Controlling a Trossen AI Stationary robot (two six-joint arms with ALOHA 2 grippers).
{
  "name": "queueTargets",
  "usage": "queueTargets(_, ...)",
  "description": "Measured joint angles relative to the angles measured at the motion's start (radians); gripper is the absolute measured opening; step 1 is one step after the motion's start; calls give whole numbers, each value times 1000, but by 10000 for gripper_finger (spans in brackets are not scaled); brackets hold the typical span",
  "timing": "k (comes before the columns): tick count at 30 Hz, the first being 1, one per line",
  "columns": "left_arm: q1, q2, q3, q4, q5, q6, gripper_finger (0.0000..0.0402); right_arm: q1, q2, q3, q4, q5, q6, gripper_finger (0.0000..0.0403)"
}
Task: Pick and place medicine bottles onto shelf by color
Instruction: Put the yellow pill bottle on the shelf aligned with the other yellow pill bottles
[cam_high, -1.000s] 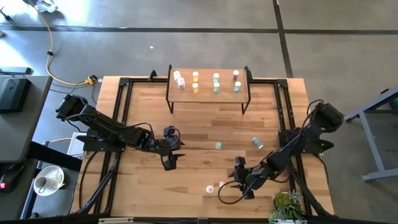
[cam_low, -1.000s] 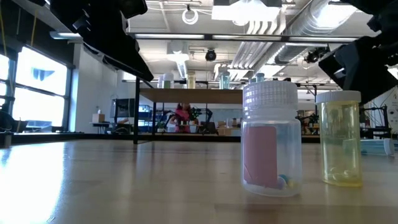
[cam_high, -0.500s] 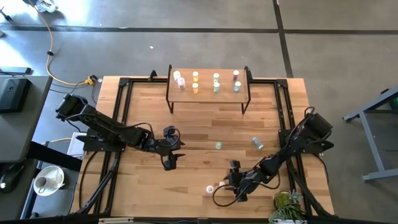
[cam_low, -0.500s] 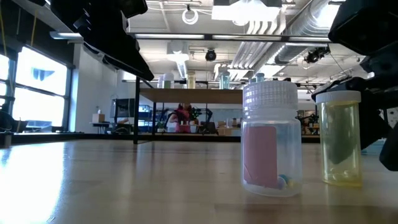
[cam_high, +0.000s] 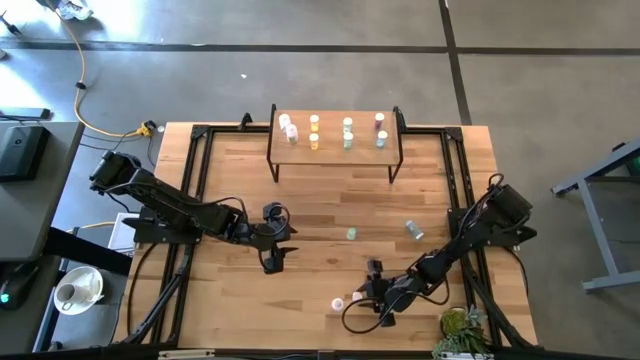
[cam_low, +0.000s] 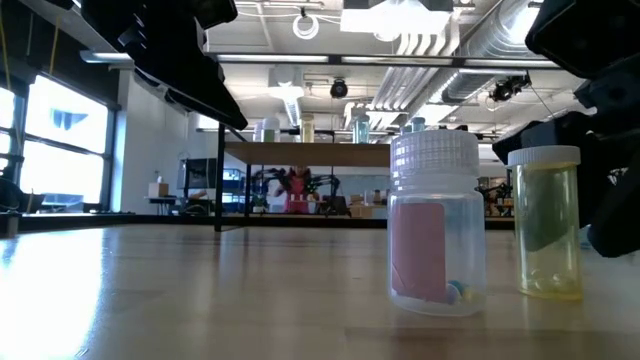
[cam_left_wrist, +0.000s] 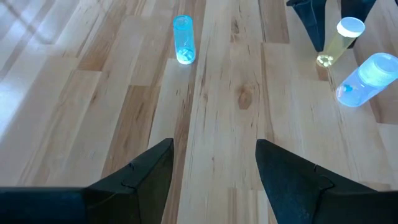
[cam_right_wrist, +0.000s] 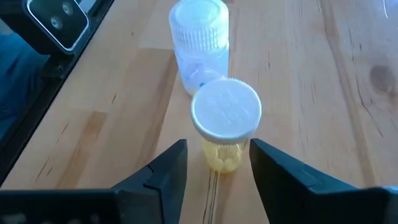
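Now right hand (cam_right_wrist: 214, 163) straddling yellow bottle (cam_right_wrist: 224, 124), part-open, not gripping yet. Centre on body below cap, squeeze w/o tipping onto neighbour bottle (cam_right_wrist: 199, 42).

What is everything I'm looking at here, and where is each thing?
Table: one, light wood, black frame rails at its sides.
Shelf: one, light wood board on black legs, at the table's far edge.
Bottles on the shelf: eight, white, yellow-orange, green and purple-teal pairs.
Yellow bottle: one, upright at the near edge, between the right gripper's fingers.
Pink-labelled bottle: one, clear, beside the yellow one.
Loose bottles: one green mid-table, one teal lying to its right.
Plant: one, green, near right corner.
Left gripper: open, waiting mid-table.
Right gripper: around the yellow bottle.
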Motion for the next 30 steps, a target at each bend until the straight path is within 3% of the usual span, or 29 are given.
queueTargets(22, 0, 0, 0, 0, 0, 0, 216, -17, 0, 0, 20, 10, 8, 151)
queueTargets(30, 0, 0, 0, 0, 0, 0, 216, -17, -1, 0, 20, 10, 0, 103)
